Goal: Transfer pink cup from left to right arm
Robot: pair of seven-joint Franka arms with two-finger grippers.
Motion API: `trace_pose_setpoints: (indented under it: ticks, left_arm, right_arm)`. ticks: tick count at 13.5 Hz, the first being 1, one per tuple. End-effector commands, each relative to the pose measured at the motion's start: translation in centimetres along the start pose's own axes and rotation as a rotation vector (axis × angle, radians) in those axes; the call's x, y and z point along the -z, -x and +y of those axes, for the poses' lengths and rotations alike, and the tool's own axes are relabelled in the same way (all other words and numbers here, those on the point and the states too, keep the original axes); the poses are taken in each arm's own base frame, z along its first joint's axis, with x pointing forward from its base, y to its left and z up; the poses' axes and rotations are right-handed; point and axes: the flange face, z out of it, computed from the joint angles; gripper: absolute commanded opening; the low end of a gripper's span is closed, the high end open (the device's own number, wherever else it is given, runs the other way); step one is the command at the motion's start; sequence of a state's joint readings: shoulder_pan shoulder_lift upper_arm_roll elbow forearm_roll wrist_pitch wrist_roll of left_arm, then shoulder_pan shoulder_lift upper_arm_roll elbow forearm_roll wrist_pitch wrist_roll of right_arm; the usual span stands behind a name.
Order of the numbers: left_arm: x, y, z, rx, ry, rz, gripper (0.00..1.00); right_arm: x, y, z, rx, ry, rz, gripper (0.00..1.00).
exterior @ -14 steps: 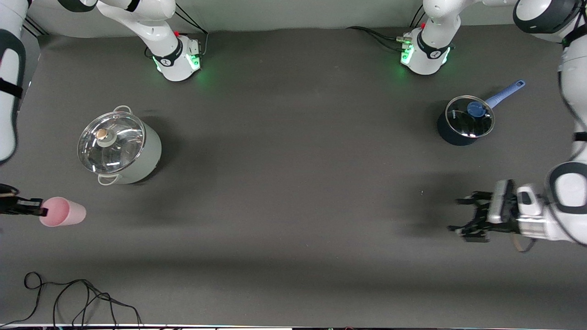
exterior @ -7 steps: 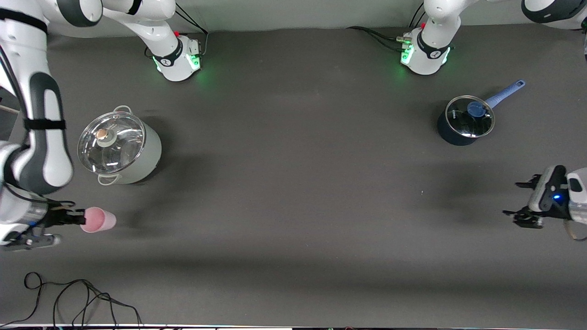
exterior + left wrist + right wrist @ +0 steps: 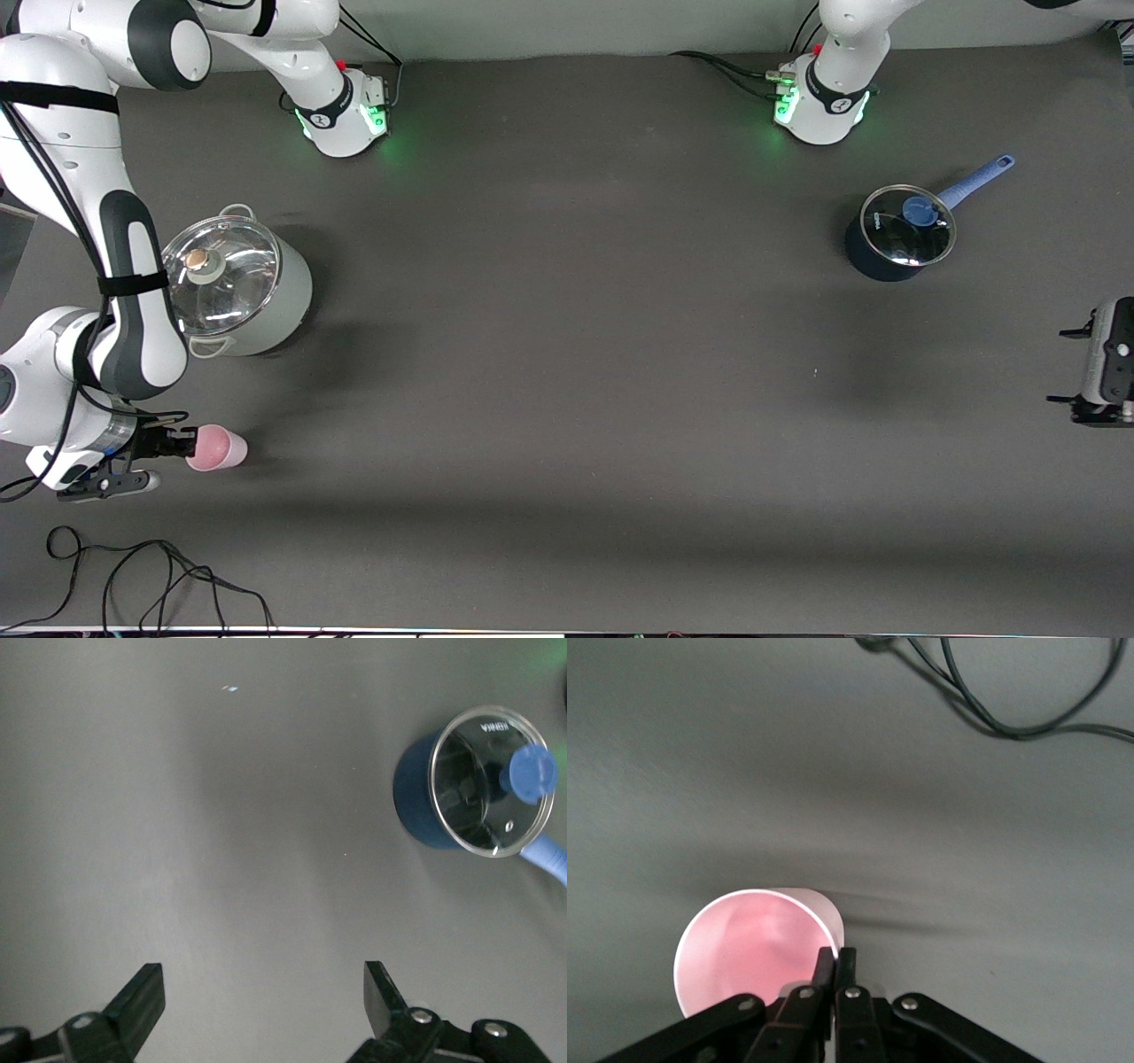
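Observation:
The pink cup [image 3: 215,448] is held by its rim in my right gripper [image 3: 182,440], upright low over the table at the right arm's end. It is nearer the front camera than the grey pot. In the right wrist view the two fingers pinch the rim of the cup [image 3: 753,948], one inside and one outside, and my right gripper [image 3: 835,955] is shut on it. My left gripper [image 3: 1067,367] is open and empty at the table's edge at the left arm's end. It is also open over bare table in the left wrist view [image 3: 261,979].
A grey-green pot with a glass lid [image 3: 232,283] stands by the right arm's forearm. A dark blue saucepan with a glass lid [image 3: 899,232] stands at the left arm's end and shows in the left wrist view [image 3: 469,784]. A black cable [image 3: 133,576] lies near the front edge.
My right gripper has carried the pink cup lower. My left gripper has drawn back toward the table's edge at its own end.

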State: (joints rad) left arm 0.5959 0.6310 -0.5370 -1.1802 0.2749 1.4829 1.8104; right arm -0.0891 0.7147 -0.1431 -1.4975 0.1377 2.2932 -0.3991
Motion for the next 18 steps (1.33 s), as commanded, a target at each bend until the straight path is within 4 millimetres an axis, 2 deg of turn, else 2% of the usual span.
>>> trace_pose_setpoints:
  ticks: [1,3,4,5,6,7,9,10,11,13,15,18]
  left_arm:
    - [2.3,-0.5,1.9,0.242,0.011,-0.019,1.0]
    - [3.6,-1.6,2.7,0.421,0.014,-0.028,1.0]
    - [4.2,-2.1,3.0,0.502,0.011,-0.006,1.0]
    - [4.5,-2.5,3.3,0.593,0.019,0.052,1.0]
    - [4.5,-1.9,3.8,0.709,0.045,0.135,1.0]
    - [4.8,-1.2,4.4,0.829,0.064,0.223,1.0]
    - [6.3,-2.5,5.2,0.982,0.092,0.257,1.0]
    - [7.4,-3.7,5.7,1.047,0.096,0.24,1.0]
    - [8.4,-5.8,6.1,1.111,0.101,0.216,1.0]
    - [9.7,-9.2,6.7,1.211,0.136,0.173,1.0]
    - [11.1,-14.3,7.1,1.331,0.145,0.122,1.0]
    - [11.8,-22.0,6.7,1.497,0.147,0.09,1.0]
  right_arm:
    - [0.0,-0.5,0.1,-0.006,-0.038,0.042,0.0]
    - [-0.1,-0.3,0.5,-0.013,-0.041,0.041,0.0]
    - [-0.2,-0.1,1.0,-0.022,-0.04,0.04,0.3]
    - [-0.4,-0.1,1.0,-0.025,-0.041,0.037,0.55]
    - [-0.3,0.0,1.2,-0.028,-0.042,0.036,0.8]
    - [0.2,-0.1,1.2,-0.028,-0.04,0.038,0.96]
    - [0.8,0.1,1.6,-0.032,-0.041,0.04,0.99]
    - [1.6,0.3,1.6,-0.029,-0.049,0.02,0.99]
    - [3.2,0.3,1.8,-0.023,-0.051,0.009,0.99]
    - [7.8,1.0,2.6,-0.035,-0.064,-0.015,0.99]
    - [13.5,1.7,2.3,-0.045,-0.075,-0.017,1.0]
    - [21.2,3.6,1.5,-0.093,-0.082,-0.04,1.0]
